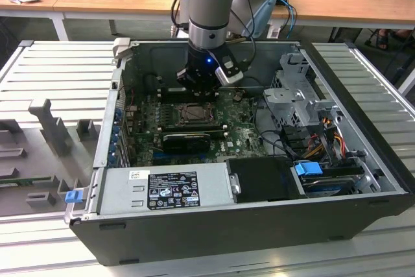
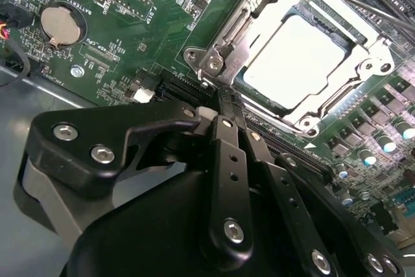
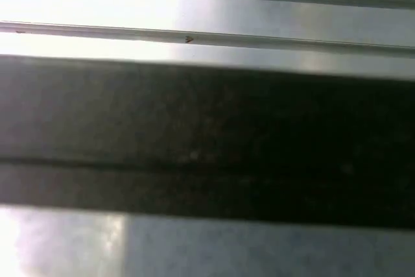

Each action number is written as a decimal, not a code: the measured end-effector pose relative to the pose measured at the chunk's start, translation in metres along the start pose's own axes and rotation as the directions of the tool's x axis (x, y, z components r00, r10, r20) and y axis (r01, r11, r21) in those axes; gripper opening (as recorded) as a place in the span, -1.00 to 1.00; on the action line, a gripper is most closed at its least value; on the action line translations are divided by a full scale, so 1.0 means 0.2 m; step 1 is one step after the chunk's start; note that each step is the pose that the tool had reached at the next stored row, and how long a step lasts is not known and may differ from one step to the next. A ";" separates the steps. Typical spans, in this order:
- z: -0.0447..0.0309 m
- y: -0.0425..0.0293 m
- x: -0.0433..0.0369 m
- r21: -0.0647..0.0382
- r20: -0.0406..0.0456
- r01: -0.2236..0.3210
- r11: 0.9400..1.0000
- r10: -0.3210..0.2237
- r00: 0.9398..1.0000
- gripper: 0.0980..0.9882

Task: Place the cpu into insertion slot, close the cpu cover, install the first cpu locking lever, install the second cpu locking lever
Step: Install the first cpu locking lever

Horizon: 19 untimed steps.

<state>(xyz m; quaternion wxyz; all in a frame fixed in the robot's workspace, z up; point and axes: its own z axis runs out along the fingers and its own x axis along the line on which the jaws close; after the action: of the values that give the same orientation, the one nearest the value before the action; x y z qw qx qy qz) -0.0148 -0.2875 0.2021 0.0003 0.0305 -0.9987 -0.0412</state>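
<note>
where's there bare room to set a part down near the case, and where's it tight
Free: the ribbed grey table on the exterior view's left of the computer case, and again on its right. Tight: inside the case, where the gripper hangs over the cpu, hemmed by cables.

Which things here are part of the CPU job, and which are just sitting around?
Job:
- cpu, seated in the slot
- cover, down over the cpu
- hand, near the cover's corner

Lying about:
- coin battery
- power supply
- blue clip
- drive cage
</note>
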 end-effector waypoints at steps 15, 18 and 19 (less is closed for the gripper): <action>-0.093 -0.011 0.001 -0.039 0.002 0.000 0.999 0.000 1.000 -0.98; -0.094 -0.022 0.002 -0.039 0.002 0.000 0.999 0.000 1.000 -0.98; -0.094 -0.026 0.002 -0.039 0.002 0.000 0.999 0.000 1.000 -0.98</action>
<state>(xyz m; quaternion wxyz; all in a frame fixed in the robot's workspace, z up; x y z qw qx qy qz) -0.0148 -0.2943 0.2205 -0.0002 0.0305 -0.9977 -0.0606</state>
